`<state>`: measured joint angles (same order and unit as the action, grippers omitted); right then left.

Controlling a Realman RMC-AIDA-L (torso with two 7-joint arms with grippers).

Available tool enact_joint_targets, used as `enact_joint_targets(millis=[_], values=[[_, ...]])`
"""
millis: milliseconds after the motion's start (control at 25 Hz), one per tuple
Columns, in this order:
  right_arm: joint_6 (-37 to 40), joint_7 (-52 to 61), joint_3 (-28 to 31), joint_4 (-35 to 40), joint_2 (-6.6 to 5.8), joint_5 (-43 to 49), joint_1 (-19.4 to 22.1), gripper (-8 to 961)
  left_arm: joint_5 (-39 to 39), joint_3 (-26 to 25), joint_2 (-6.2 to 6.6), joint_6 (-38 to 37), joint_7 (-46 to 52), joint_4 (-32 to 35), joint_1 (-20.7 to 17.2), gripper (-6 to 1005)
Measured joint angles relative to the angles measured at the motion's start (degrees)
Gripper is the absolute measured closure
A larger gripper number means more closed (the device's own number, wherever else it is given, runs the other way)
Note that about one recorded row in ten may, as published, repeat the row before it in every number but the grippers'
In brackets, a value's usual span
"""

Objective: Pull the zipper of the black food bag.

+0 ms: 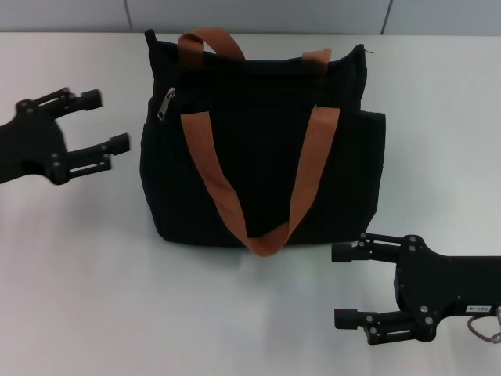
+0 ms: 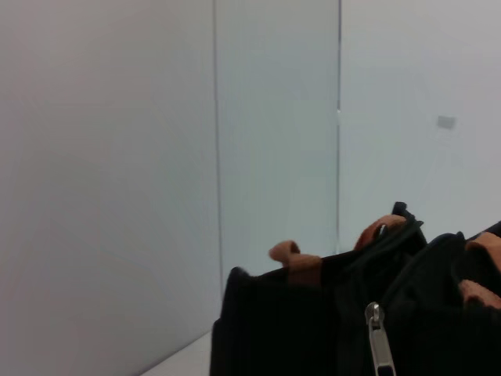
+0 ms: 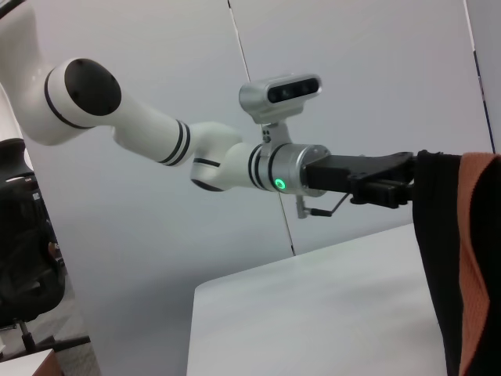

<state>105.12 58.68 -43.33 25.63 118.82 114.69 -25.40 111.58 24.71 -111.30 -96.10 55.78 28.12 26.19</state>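
Zipper point(image 1: 166, 103) hung at the left top corner of the black food bag point(image 1: 262, 149) on the table point(image 1: 94, 298). My left gripper point(image 1: 106, 121) gaped empty beside it; my right gripper point(image 1: 348, 286) waited open, apart.

No text can be read anywhere; a small white label point(image 1: 478, 309) sits on the right tool's point(image 1: 350, 286) black body, its print too small to make out; the bag carries no legible brand.
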Motion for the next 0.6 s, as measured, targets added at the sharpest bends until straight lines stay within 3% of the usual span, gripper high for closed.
enact_joint_targets(millis=[600], values=[[-0.12, -0.25, 0.17, -0.16, 0.08, 0.0, 0.26, 128, 0.05, 4.69, -2.04, 5.44, -0.15, 0.43, 5.21, 216]])
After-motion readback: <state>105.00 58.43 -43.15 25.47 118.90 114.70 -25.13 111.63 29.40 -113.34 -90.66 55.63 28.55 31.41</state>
